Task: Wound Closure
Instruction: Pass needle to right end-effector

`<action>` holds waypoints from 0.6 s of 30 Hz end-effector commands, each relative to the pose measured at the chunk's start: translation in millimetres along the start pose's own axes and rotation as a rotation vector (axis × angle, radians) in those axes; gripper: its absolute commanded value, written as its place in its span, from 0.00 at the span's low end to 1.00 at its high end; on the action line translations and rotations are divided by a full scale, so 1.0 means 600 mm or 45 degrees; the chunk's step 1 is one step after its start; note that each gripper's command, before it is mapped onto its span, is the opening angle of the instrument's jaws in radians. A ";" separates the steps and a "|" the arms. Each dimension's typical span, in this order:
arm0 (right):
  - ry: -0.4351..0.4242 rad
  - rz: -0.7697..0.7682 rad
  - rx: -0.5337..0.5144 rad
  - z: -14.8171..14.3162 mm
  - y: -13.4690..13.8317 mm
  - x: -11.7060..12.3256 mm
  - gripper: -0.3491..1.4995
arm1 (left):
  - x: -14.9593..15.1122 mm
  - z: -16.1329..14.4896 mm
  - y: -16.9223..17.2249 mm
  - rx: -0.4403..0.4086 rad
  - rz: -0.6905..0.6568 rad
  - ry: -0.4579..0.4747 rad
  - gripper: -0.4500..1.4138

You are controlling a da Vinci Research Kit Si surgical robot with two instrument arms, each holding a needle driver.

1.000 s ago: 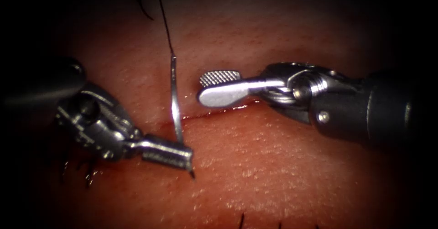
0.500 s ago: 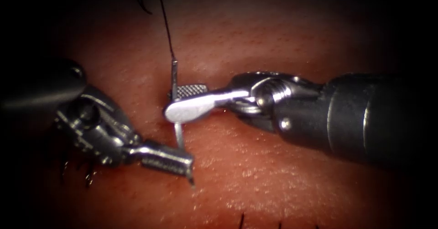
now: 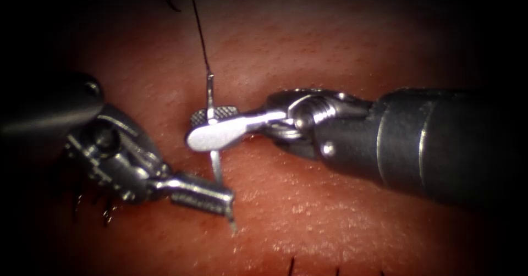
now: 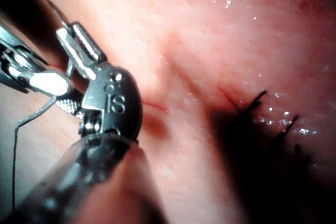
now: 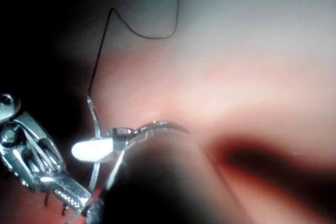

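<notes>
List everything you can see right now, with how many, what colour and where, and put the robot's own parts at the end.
tissue: one, pink-red, under both tools.
cut: one, a dark red line across the tissue, partly behind the tools.
needle: one, silver, curved, standing across the cut, out of the tissue, held at two places.
thread: one, black, running up from the needle's tail end.
thread ends: several, black, short, by the left tool's side of the tissue.
left gripper: one, silver, shut on the needle near its tip end.
right gripper: one, silver, jaws around the needle's middle, closer to its tail; I cannot tell if they are clamped.
</notes>
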 end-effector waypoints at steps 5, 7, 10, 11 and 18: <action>0.019 -0.004 -0.011 0.0013 0.0004 0.0009 0.65 | -0.0012 0.0005 -0.0003 -0.001 0.004 0.002 0.00; 0.039 -0.004 -0.015 0.0012 0.0004 0.0012 0.54 | -0.0011 0.0005 -0.0003 -0.001 0.004 0.003 0.00; 0.091 -0.001 -0.043 0.0010 0.0006 0.0020 0.00 | -0.0010 0.0006 -0.0003 -0.001 0.005 0.004 0.00; 0.106 -0.002 -0.031 0.0009 0.0006 0.0022 0.00 | -0.0010 0.0006 -0.0003 -0.001 0.005 0.004 0.00; 0.165 0.006 -0.039 0.0000 0.0003 0.0035 0.00 | -0.0010 0.0002 -0.0007 -0.003 -0.179 0.018 0.60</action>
